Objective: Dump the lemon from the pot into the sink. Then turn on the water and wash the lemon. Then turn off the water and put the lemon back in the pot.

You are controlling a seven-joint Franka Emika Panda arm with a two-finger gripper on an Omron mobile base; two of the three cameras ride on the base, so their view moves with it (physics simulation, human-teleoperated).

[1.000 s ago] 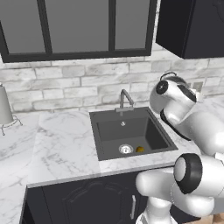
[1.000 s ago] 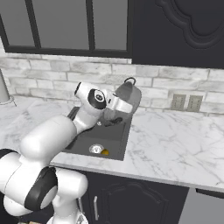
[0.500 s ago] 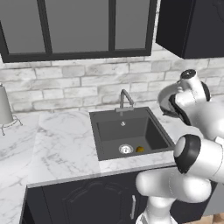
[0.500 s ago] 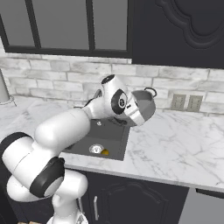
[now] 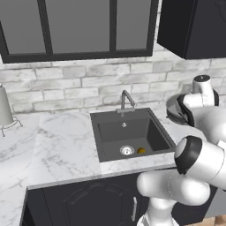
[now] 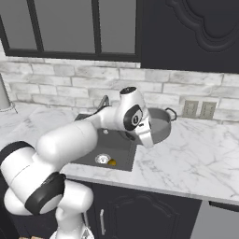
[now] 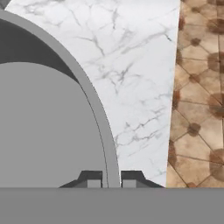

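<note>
**Pot carried by its rim, tap untouched**

The gripper (image 7: 111, 183) is pinched nearly closed on the pot (image 6: 158, 127) rim. The lemon (image 5: 141, 151) lies low in the sink (image 5: 110, 145), beside the drain (image 5: 127, 151). A thin hold like that could slip, dropping the pot onto the counter (image 6: 196, 158).

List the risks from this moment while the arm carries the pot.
The gripper pinches only the pot rim, so the pot may tilt or slip onto the counter. The lemon lies right beside the drain, awkward to pick up later. The faucet stands close to the arm's return path.
</note>
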